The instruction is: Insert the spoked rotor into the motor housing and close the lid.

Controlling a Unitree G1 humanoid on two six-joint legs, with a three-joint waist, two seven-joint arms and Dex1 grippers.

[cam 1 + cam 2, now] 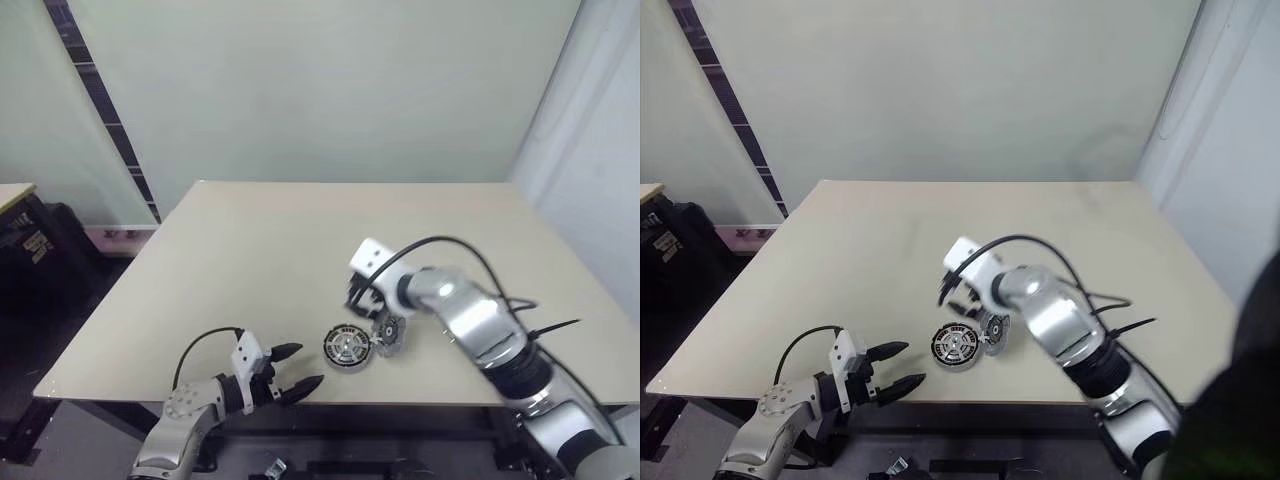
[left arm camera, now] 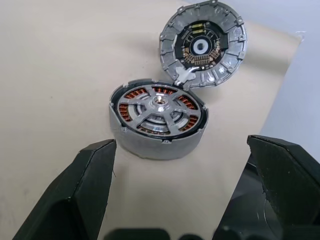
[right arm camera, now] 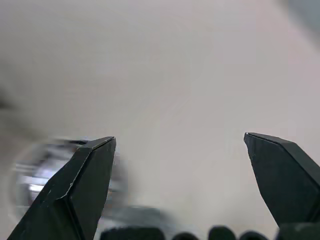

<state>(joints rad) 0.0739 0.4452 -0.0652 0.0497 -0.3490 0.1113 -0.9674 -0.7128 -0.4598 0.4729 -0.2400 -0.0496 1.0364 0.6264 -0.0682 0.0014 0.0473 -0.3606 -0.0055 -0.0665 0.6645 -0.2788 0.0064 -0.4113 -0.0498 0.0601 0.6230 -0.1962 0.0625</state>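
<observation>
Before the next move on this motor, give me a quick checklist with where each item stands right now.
1. Left gripper open, empty: ok.
2. Right gripper open, empty: ok.
3. Rotor flat in the housing: ok.
4. Housing lying flat: ok.
5. Rotor in housing: ok.
6. Lid located: cannot tell; the disc with the circuit board may be it.
</observation>
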